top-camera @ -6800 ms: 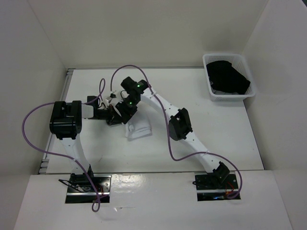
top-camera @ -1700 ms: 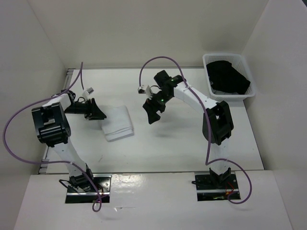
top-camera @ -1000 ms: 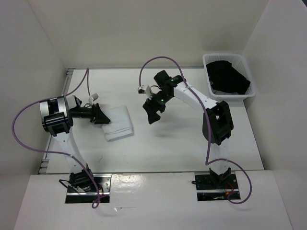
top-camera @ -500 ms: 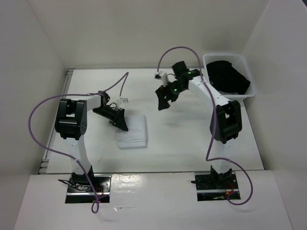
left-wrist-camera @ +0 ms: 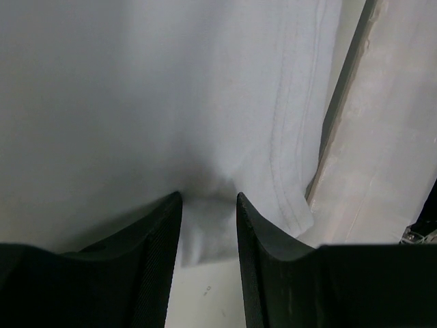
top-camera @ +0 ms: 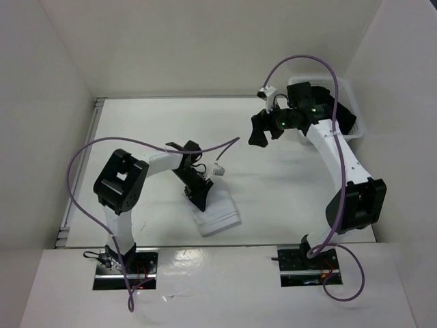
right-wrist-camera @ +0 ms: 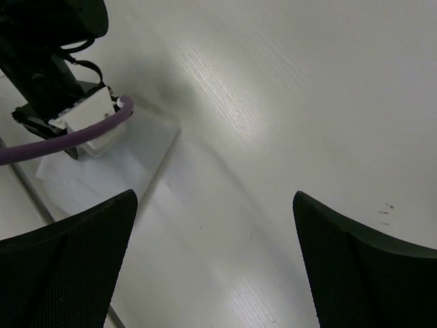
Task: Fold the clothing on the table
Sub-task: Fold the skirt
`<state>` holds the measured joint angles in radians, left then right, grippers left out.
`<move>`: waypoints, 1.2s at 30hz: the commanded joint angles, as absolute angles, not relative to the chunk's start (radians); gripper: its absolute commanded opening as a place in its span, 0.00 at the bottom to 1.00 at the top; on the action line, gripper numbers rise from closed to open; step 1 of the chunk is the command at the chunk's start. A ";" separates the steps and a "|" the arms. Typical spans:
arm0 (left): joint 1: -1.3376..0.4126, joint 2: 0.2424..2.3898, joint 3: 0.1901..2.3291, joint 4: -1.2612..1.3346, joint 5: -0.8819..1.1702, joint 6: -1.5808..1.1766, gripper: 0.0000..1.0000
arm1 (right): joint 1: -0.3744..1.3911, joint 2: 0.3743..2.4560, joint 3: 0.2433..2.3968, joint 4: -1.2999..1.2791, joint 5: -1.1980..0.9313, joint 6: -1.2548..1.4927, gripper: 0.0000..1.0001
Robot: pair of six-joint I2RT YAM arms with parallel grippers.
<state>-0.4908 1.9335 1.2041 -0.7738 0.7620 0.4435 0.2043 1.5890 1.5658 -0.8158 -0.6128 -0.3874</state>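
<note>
The folded white clothing (top-camera: 222,215) lies on the table (top-camera: 136,130), close to the near edge, about in the middle. The left gripper (top-camera: 199,196) sits on its far left side and is opening to let go of the cloth between its fingers (left-wrist-camera: 153,253). The right gripper (top-camera: 262,130) hangs over the far right part of the table, near the white basket (top-camera: 357,117), with its fingers spread wide.
</note>
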 commanded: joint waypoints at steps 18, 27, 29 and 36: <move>-0.184 0.974 1.264 -0.695 0.283 0.072 1.00 | -0.014 1.118 1.195 -0.684 -0.575 -0.316 0.99; 0.023 0.664 0.985 -0.600 -0.043 -0.091 1.00 | -0.124 0.917 0.976 -0.592 -0.319 -0.222 0.99; 0.055 0.640 0.927 -0.580 -0.043 -0.091 1.00 | -0.124 0.875 0.951 -0.603 -0.293 -0.210 0.99; 0.141 0.640 0.927 -0.580 -0.021 -0.071 1.00 | -0.144 0.761 0.911 -0.572 -0.182 -0.173 0.99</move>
